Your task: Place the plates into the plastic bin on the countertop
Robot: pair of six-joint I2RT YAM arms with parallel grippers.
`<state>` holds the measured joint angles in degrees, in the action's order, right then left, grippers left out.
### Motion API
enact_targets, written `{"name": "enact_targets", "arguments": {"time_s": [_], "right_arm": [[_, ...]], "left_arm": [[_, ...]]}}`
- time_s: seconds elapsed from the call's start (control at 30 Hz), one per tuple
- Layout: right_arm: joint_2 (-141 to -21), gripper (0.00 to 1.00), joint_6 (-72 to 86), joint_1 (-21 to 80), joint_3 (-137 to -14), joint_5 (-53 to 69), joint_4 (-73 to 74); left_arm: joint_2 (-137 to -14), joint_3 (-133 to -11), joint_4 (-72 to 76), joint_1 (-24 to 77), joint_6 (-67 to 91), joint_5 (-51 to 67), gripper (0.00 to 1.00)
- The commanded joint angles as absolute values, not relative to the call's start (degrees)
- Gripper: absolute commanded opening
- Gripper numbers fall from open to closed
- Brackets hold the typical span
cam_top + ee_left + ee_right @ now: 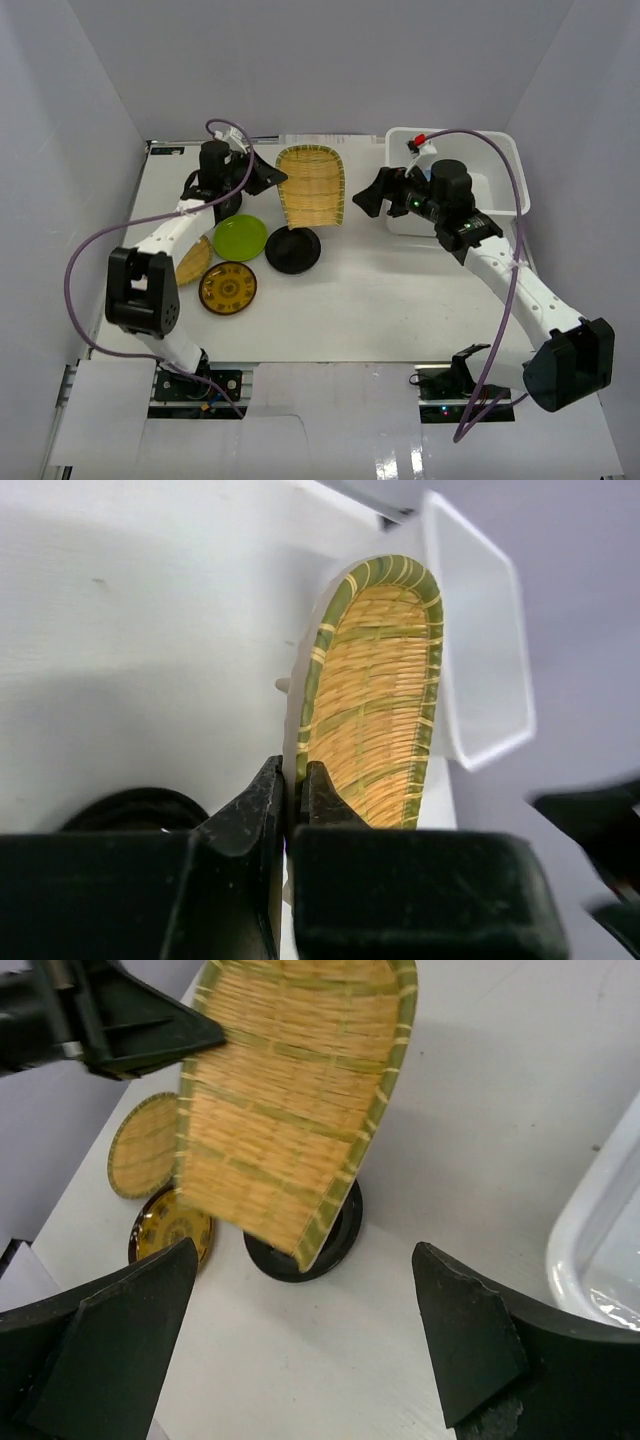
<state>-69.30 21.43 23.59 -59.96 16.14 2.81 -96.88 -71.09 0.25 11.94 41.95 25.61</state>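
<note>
The left tool (293, 792) was clenched on the bamboo plate (312, 185) by its rim, held raised left of the plastic bin (505, 150). The right tool (368, 195) stood released beside the bin — apparently awaiting handover.

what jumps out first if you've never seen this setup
A woven bamboo tray hangs tilted at centre, the left gripper clamped on its rim. The right gripper gapes wide open facing it, beside the white plastic bin at far right. A black plate and a lime green plate lie close by.
</note>
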Motion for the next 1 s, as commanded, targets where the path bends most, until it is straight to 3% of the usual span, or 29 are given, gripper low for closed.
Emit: {"name": "enact_targets", "arguments": {"time_s": [0.0,0.23,0.27,0.37,0.4,0.47,0.5,0.63,0.67,0.8,0.97], "right_arm": [[-71.89,0.93,21.0,26.18,-62.05,12.75,1.15],[-74.36,0.99,26.61,28.47,-60.56,15.9,-2.98],[-74.18,0.93,27.85,28.56,-59.43,16.6,-4.73],[-73.57,0.6,32.77,28.56,-57.48,18.9,-9.83],[-73.48,0.31,33.74,28.48,-57.13,17.77,-10.1],[-73.04,0.14,34.62,28.48,-57.48,16.97,-10.28],[-72.86,0.08,34.8,28.48,-57.92,15.22,-10.11],[-71.02,0.08,33.66,24.89,-60.81,12.04,-7.21],[-70.58,0.08,33.66,20.44,-61.08,12.22,-7.03],[-70.57,0.08,37.87,5.39,-62.57,13.54,-6.77],[-77.24,0.08,37.97,-7.36,-66.09,10.2,-4.23]], "left_arm": [[-86.59,-64.02,8.52,13.62,46.49,35.06,0.0],[-75.16,-56.87,11.6,13.54,48.95,42.09,0.0],[-74.36,-56.52,11.51,13.62,48.96,43.32,0.0],[-72.51,-57.13,9.23,13.62,48.26,44.38,0.0],[-71.9,-57.3,9.05,13.62,48.08,46.04,0.1],[-71.11,-58.09,7.22,13.62,46.33,47.02,0.28],[-69.89,-58.62,3.47,13.62,44.93,46.24,0.52],[-64.97,-60.29,-9.44,13.62,33.0,40.18,0.9],[-63.65,-59.77,-11.58,13.54,31.13,38.6,0.95],[-54.95,-53.37,-16.7,13.62,27.07,32.7,0.98],[-45.81,-44.22,-15.03,13.8,26.9,37.61,0.98]]}}
